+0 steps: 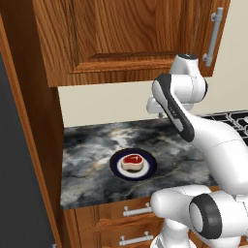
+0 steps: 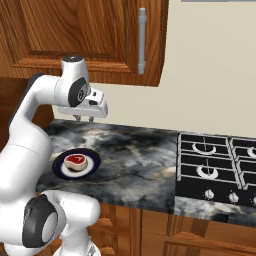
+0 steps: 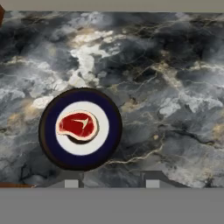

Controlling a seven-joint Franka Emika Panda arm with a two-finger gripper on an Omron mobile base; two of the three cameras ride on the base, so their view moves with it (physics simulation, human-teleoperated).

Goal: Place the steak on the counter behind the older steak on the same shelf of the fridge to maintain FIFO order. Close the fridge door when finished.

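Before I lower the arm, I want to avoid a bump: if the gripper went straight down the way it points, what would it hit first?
Probably the plate's rim: the gripper points down over the plate's edge, beside the steak.

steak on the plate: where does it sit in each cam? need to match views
Left base view: the steak lies lower centre, on the dark-rimmed plate near the counter's front edge.
Right base view: the steak lies at left, mid-height, beside the white arm.
Hand view: the steak lies left of centre, seen from above.
Shared landmark: the plate under it.
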